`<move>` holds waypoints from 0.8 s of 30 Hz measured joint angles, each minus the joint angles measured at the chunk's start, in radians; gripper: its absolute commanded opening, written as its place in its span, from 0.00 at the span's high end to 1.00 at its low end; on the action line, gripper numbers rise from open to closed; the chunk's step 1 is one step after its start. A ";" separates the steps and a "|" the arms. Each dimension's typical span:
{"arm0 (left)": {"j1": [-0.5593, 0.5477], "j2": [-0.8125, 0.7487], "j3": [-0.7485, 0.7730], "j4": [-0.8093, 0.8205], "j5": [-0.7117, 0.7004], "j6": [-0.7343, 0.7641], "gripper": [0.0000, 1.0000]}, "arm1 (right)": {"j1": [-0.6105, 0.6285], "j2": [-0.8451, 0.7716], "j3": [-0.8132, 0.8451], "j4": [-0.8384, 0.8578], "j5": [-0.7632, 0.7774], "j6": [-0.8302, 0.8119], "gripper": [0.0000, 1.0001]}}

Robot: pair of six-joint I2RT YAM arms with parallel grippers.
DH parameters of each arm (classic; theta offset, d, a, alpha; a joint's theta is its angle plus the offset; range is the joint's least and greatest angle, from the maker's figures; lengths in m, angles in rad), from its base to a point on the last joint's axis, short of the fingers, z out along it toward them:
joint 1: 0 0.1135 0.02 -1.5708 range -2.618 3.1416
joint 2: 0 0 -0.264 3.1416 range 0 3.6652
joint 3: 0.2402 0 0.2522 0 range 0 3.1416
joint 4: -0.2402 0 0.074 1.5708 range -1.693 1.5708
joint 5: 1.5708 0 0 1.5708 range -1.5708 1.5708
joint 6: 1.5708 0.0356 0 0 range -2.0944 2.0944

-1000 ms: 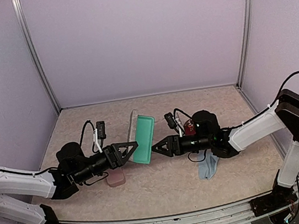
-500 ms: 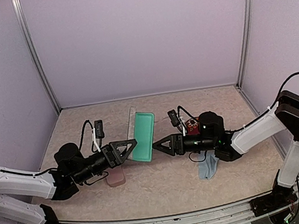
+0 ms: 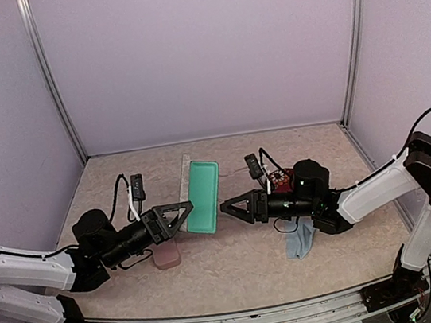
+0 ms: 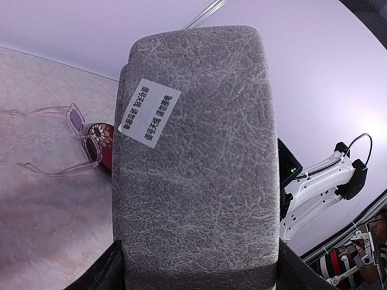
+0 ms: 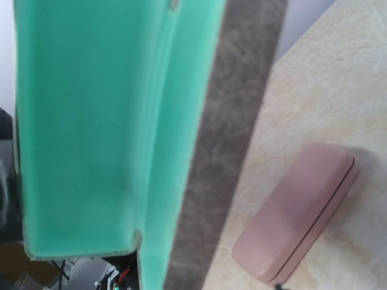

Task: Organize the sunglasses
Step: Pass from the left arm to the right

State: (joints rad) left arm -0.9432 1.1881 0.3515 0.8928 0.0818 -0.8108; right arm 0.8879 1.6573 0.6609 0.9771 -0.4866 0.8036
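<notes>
Now that the green-lined grey oblong case (image 3: 204, 195) stands wider open than a second ago, clamped by the left gripper (image 3: 188, 217) while the right gripper (image 3: 224, 207) may or may not grip, it seems ready for the pale clear-framed sunglasses (image 4: 60, 142).

a: in the middle?
b: open case (image 3: 204, 197), green lining showing, gripped at its left edge by left gripper (image 3: 188, 216); right gripper (image 3: 226, 210) at its right edge.
a: on the desk (image 3: 239, 271)?
b: pink case (image 3: 167, 256) near left gripper, light-blue cloth (image 3: 300, 239) further right.

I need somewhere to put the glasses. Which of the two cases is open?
The grey case, showing its green lining, held by the left gripper; the pink case lies shut.
</notes>
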 measured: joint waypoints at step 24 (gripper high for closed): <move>-0.013 0.029 -0.034 0.082 -0.004 0.000 0.88 | 0.027 0.091 0.094 -0.029 -0.013 0.028 0.92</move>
State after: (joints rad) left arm -0.9562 1.2175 0.3180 0.9749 0.0776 -0.8108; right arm 0.9154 1.7481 0.7551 0.9482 -0.4999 0.8314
